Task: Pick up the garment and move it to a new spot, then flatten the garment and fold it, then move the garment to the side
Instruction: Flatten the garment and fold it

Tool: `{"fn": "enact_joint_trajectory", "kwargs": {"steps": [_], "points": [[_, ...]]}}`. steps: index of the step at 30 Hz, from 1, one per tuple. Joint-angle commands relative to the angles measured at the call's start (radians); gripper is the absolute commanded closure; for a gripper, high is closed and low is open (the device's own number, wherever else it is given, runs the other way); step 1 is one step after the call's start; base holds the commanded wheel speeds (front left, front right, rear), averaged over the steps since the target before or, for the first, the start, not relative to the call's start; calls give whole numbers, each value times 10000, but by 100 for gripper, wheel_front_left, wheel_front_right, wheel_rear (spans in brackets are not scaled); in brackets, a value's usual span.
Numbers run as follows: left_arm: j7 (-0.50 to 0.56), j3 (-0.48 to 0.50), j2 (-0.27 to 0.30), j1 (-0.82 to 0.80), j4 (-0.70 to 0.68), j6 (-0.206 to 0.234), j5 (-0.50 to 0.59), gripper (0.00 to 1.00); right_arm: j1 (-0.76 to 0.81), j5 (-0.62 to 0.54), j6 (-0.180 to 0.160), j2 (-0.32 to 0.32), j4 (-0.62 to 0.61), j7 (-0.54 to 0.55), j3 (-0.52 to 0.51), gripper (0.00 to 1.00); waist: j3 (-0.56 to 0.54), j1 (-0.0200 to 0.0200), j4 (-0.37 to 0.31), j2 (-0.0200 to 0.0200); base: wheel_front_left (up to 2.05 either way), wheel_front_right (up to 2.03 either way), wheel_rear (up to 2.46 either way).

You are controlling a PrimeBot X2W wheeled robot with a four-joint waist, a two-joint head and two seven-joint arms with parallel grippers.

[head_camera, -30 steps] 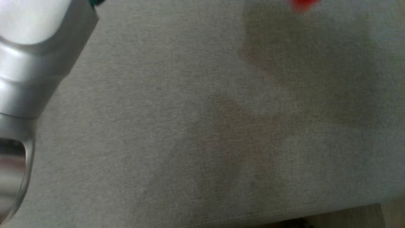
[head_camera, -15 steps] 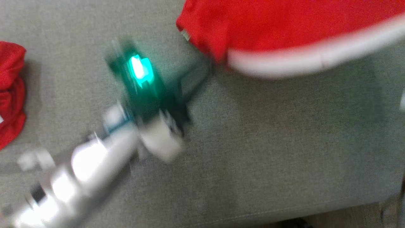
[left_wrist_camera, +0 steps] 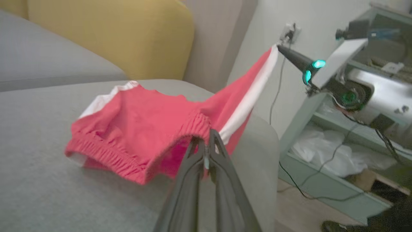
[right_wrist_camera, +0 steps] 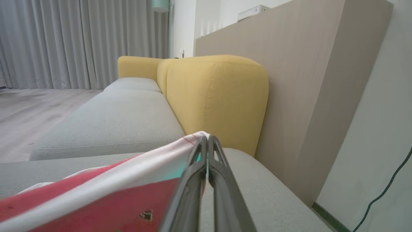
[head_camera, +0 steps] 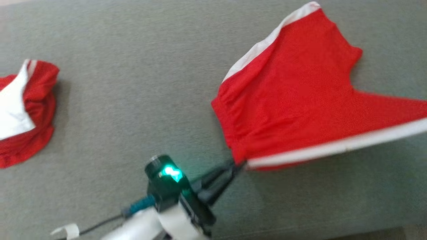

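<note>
The sofa seat [head_camera: 133, 83] is grey woven cloth, coarse and matt. On it, the garment [head_camera: 300, 106] is red knit cloth, matt. Behind it, the back cushion [right_wrist_camera: 215, 96] is yellow fabric. The left gripper [left_wrist_camera: 205, 140] is dark, matt, probably plastic.

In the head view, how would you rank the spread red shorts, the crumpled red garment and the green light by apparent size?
Largest: spread red shorts.
Then crumpled red garment, cut off by the edge.
Smallest: green light.

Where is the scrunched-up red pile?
In the head view, the scrunched-up red pile lies far left on the grey sofa seat, well apart from the red shorts on the right.
</note>
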Motion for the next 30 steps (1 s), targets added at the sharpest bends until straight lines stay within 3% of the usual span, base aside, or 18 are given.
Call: {"fn": "enact_joint_trajectory", "kwargs": {"steps": [1, 11, 21, 22, 23, 24, 30], "points": [[-49, 585, -39, -497, -228, 17, -293, 100, -654, 157, 65, -347, -149, 273, 186, 100, 4, 3, 251, -1, 0, 0, 0], [449, 1065, -1482, -2722, 2022, 17, -2963, 100, -4372, 12, 65, -1754, 3405, 1520, 1618, 100, 747, 3, 1212, -1, 0, 0, 0], [401, 270, -2036, -4355, 3587, 17, -4430, 100, -7698, -227, 65, -2310, 7631, 559, 3267, 100, 1372, 3, 1766, -1, 0, 0, 0], [387, 90, -2029, -4484, 3629, 17, -4502, 80, -7957, -249, 65, -2314, 8008, 395, 3391, 100, 1422, 3, 1801, -1, 0, 0, 0], [349, -66, -2018, -4597, 3658, 17, -4564, 52, -8185, -258, 65, -2309, 8370, 247, 3485, 62, 1465, 3, 1835, -1, 0, 0, 0], [304, -191, -2017, -4681, 3691, 17, -4647, 0, -8386, -257, 65, -2300, 8691, 69, 3547, 0, 1492, 3, 1871, -1, 0, 0, 0], [-11, -226, -1975, -4828, 4037, 18, -4158, 0, -8674, 231, 65, -2511, 9893, -443, 4140, 0, 1332, 3, 2076, -1, 0, 0, 0]]}}
